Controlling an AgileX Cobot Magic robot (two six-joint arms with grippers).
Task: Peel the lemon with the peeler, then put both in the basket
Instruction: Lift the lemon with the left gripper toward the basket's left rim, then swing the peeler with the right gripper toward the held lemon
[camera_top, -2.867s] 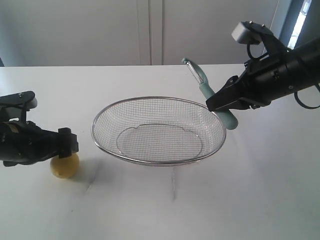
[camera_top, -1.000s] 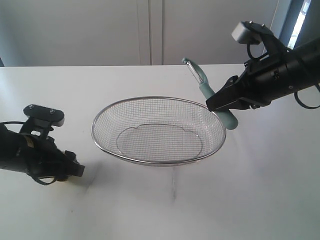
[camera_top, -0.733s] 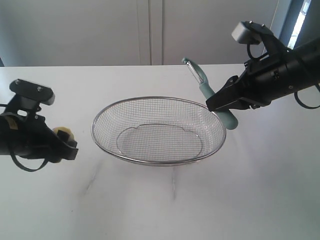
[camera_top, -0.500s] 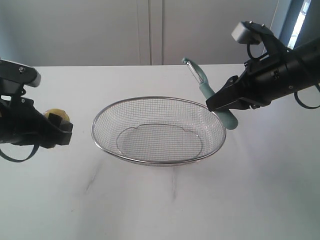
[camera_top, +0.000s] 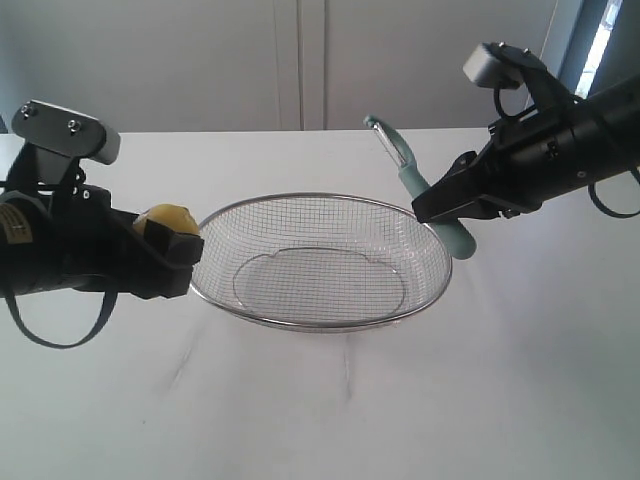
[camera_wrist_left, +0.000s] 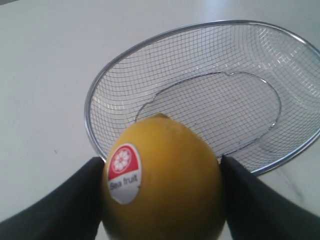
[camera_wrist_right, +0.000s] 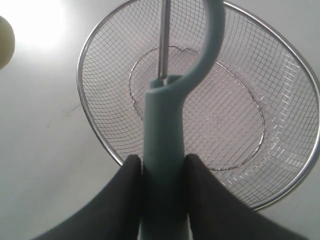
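The yellow lemon (camera_top: 170, 218) with a red-and-white sticker (camera_wrist_left: 124, 172) is held off the table in my left gripper (camera_top: 178, 250), which is shut on it just left of the basket's rim. The wire mesh basket (camera_top: 437, 270) stands in the middle of the white table, with nothing in it (camera_wrist_left: 90, 127) (camera_wrist_right: 82, 97). My right gripper (camera_top: 436, 205) is shut on the teal handle of the peeler (camera_top: 408, 178), held above the basket's far right rim. The peeler's metal blade head points up and back. In the right wrist view the peeler (camera_wrist_right: 165, 115) stands over the basket's mesh.
White table (camera_top: 330, 410) all round the basket. A pale wall or cabinet front (camera_top: 300, 60) runs along the table's far edge. The right arm's black body (camera_top: 560, 150) reaches in from the upper right.
My left gripper has lifted the lemon from the table at the left and carried it up and rightward to the basket's left rim. The right gripper and peeler have stayed still.
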